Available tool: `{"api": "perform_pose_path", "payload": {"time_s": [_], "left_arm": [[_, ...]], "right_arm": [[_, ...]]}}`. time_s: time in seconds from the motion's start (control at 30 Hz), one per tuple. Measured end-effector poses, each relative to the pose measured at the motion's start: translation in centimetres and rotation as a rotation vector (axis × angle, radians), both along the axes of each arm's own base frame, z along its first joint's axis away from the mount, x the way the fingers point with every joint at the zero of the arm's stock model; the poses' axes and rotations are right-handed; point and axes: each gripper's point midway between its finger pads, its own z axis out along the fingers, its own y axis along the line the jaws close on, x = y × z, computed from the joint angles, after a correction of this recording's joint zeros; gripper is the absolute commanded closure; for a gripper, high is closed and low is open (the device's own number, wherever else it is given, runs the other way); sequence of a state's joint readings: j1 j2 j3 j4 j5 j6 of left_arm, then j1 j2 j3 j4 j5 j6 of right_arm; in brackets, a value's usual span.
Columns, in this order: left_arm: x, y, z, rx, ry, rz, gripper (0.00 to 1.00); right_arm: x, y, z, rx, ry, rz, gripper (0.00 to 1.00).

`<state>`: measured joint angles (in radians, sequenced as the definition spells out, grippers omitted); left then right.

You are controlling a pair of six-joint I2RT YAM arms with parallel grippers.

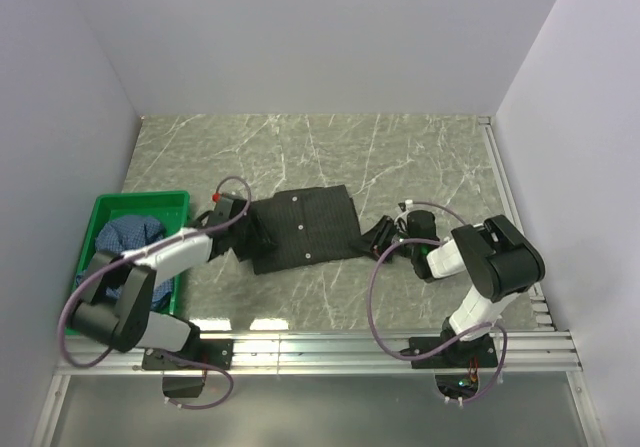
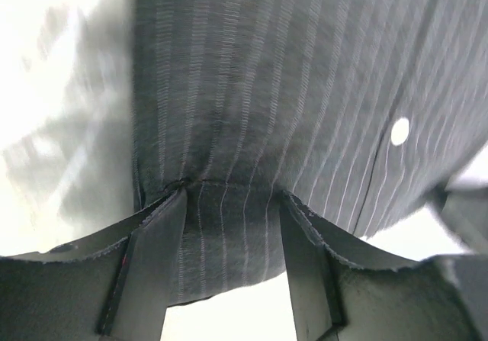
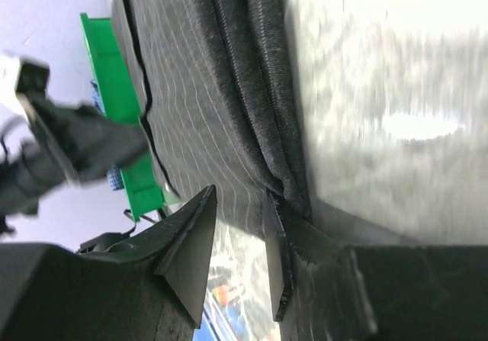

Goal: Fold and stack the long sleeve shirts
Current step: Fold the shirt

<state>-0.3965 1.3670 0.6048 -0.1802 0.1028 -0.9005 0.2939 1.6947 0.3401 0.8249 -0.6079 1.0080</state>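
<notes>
1. Left gripper (image 2: 232,204) is straddling the black pinstriped shirt (image 1: 305,225) at its left edge, jaws apart. The right gripper (image 3: 239,204) is standing parted at the shirt's bunched right fold.
2. Mid-table, this shirt risks skewing if the pulls are uneven.
3. The overhead and right wrist views are showing the blue checked shirt (image 1: 130,235), which is lying in the green crate (image 1: 140,199).

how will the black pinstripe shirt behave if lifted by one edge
Likely floppy: the black shirt lies flat as thin cloth, so it should sag and unfold. Its bunched folded edge looks thicker, probably an easier hold.
</notes>
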Motion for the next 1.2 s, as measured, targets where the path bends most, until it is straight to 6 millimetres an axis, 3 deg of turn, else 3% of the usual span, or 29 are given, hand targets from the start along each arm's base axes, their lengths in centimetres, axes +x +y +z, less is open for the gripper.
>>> {"api": "perform_pose_path", "payload": {"time_s": [0.2, 0.23, 0.33, 0.4, 0.47, 0.57, 0.67, 0.77, 0.9, 1.07, 1.2], "left_arm": [[5.9, 1.2, 0.5, 0.057, -0.009, 0.065, 0.35], [6.7, 1.2, 0.9, 0.069, -0.02, 0.063, 0.29], [8.4, 1.0, 3.3, 0.126, -0.081, 0.041, 0.22], [9.3, 0.2, 5.5, 0.174, -0.147, 0.014, 0.19], [9.2, -1.9, 8.4, 0.226, -0.239, -0.045, 0.16], [7.3, -6.3, 11.7, 0.251, -0.349, -0.166, 0.14], [4.3, -10.8, 13.0, 0.256, -0.412, -0.295, 0.18], [2.2, -13.6, 11.9, 0.287, -0.409, -0.381, 0.22], [1.1, -16.9, 8.9, 0.387, -0.384, -0.467, 0.25], [0.2, -21.1, 5.3, 0.55, -0.393, -0.562, 0.26], [-0.8, -22.8, 2.9, 0.676, -0.411, -0.627, 0.27]], "right_arm": [[-1.5, 0.4, 1.3, -0.029, -0.015, 0.012, 0.52], [-1.6, 0.5, 1.7, -0.036, -0.023, 0.017, 0.49], [-1.2, 0.5, 3.6, -0.086, -0.067, 0.017, 0.39], [-0.2, 0.1, 6.0, -0.138, -0.127, -0.005, 0.34], [1.2, -0.9, 9.2, -0.204, -0.22, -0.059, 0.22], [2.3, -3.2, 13.6, -0.304, -0.328, -0.155, 0.04], [2.4, -6.0, 15.6, -0.412, -0.358, -0.25, 0.01], [1.2, -8.8, 15.0, -0.524, -0.325, -0.312, 0.03], [-0.3, -11.1, 13.6, -0.618, -0.259, -0.354, 0.05], [-1.7, -13.0, 12.0, -0.669, -0.193, -0.398, 0.06], [-2.6, -13.9, 11.3, -0.676, -0.169, -0.43, 0.06]]}}
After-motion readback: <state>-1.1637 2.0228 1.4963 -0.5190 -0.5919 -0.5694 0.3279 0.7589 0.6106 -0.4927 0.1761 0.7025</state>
